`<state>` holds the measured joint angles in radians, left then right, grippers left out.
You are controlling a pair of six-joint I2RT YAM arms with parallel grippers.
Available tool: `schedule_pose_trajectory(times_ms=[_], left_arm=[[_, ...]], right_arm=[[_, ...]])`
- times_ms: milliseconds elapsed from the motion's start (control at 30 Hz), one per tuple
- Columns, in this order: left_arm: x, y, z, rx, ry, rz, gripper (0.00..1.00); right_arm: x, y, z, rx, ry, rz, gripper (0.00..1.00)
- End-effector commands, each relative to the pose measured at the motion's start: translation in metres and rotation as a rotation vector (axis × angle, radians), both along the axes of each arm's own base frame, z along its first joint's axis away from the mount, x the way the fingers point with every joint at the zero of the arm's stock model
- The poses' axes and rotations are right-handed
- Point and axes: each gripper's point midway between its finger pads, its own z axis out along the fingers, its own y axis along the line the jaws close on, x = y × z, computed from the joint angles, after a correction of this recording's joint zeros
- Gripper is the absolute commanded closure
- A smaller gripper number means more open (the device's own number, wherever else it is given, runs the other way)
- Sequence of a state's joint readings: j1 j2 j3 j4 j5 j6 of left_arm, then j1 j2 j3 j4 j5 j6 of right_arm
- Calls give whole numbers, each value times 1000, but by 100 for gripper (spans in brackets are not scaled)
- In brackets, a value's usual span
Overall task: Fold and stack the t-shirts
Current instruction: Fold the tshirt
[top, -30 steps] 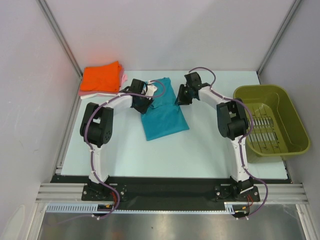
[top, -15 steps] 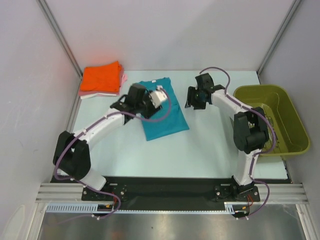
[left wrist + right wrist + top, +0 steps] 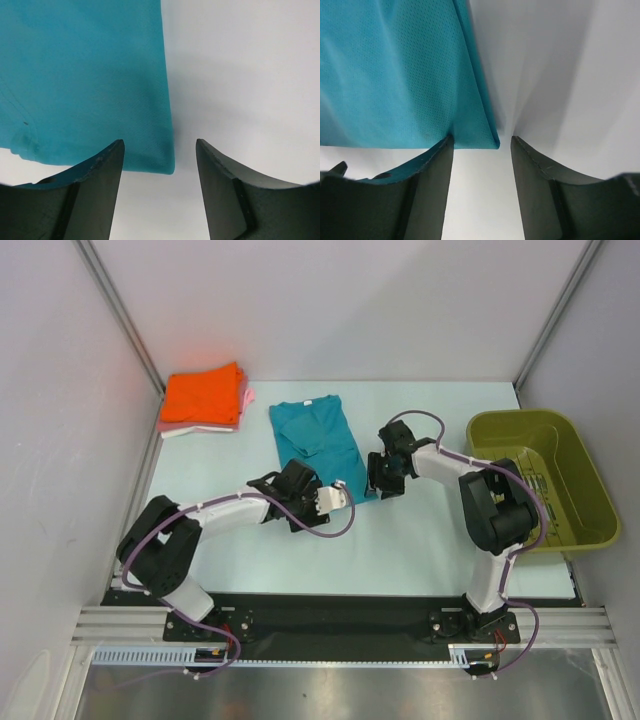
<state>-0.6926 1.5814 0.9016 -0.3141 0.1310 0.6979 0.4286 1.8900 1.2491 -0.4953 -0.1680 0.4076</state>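
the teal t-shirt [image 3: 318, 445] lies spread on the worktop [image 3: 420, 550], well to the left of the olive basket [image 3: 585, 480]. farther left of the basket sits a folded orange t-shirt [image 3: 203, 395] on top of a pink one [image 3: 247, 398] and a white one [image 3: 180, 428]. the right pincer [image 3: 481, 137] is released, its jaws apart around the teal hem corner on the basket side. the left pincer [image 3: 160, 142] is also released, straddling a near corner of the teal cloth and gripping nothing.

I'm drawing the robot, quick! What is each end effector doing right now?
Left end effector: open, holding nothing, at a corner of the teal cloth t-shirt.
Right end effector: open, holding nothing.
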Motion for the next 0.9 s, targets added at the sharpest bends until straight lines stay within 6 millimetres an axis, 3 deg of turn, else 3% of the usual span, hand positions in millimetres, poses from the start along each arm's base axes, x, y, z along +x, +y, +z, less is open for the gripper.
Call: schedule_pose_trajectory(times_ms=[0, 100, 233, 333, 400, 500, 567, 600, 633, 667, 833, 867], left_arm=[[5, -1, -7, 11, -23, 6, 35], [-5, 2, -16, 24, 16, -5, 36], [-23, 13, -25, 54, 49, -57, 35], [-17, 20, -27, 79, -4, -52, 36], [-9, 18, -26, 80, -37, -32, 39], [6, 15, -19, 67, -88, 13, 49], [11, 16, -17, 71, -110, 32, 61], [15, 13, -16, 61, -122, 32, 70], [20, 18, -17, 87, -141, 54, 94], [24, 21, -17, 104, -154, 70, 100], [14, 23, -3, 104, -96, 59, 100], [11, 22, 11, 75, -107, 57, 100]], right_arm=[[8, 8, 3, 37, -20, -14, 46], [7, 7, 1, 38, -20, -20, 52], [7, 11, 2, 53, -17, -18, 53], [6, 12, 0, 62, -11, -21, 62], [5, 14, -4, 74, 4, -26, 74], [5, 15, -2, 91, -2, -39, 90], [4, 13, -2, 86, 0, -46, 99], [4, 13, 0, 88, -5, -45, 100], [4, 12, 3, 91, -7, -43, 100], [2, 13, 4, 95, -4, -37, 100], [-16, 7, 17, 58, 10, 10, 100], [-21, 4, 25, 50, -2, 16, 100]])
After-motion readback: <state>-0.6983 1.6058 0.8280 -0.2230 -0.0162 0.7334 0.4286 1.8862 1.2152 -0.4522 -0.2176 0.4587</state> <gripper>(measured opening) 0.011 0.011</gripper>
